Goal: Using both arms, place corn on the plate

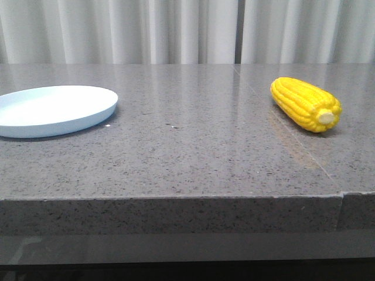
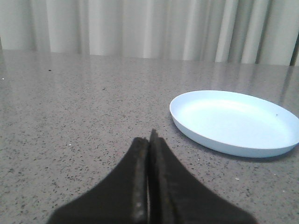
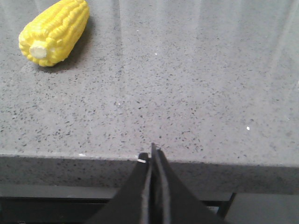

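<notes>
The yellow corn [image 1: 304, 104] lies on its side on the right of the grey stone table, cream stub end toward the front. It also shows in the right wrist view [image 3: 55, 31]. The pale blue plate [image 1: 53, 110] sits empty at the left of the table and shows in the left wrist view [image 2: 236, 122]. My left gripper [image 2: 149, 140] is shut and empty, high over the table, apart from the plate's rim. My right gripper [image 3: 152, 153] is shut and empty at the table's front edge, well short of the corn. Neither gripper shows in the front view.
The grey speckled table [image 1: 187, 146] has a front edge with a drop below [image 1: 176, 216] and a seam at its right [image 1: 341, 199]. White curtains [image 1: 176, 29] hang behind the table's far edge.
</notes>
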Motion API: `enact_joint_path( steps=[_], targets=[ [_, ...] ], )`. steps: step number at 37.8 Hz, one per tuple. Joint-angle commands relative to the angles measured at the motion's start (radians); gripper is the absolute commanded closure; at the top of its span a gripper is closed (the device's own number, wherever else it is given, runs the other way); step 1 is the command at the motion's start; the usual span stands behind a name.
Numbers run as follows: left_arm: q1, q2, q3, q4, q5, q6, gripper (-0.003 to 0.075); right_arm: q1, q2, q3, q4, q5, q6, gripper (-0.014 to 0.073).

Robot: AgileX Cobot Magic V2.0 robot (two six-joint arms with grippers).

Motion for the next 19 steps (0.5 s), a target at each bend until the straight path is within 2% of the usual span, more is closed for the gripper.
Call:
enact_joint_path(
  steps=[1, 19],
  targets=[
    [0.002, -0.019, 0.003, -0.005, -0.084, -0.01, 0.0741, -0.008, -0.012, -0.017, -0.011, -0.085, -0.011, 0.0662],
    [0.002, -0.019, 0.003, -0.005, -0.084, -0.01, 0.0741, -0.008, -0.012, -0.017, -0.011, -0.13, -0.011, 0.0662]
  ],
)
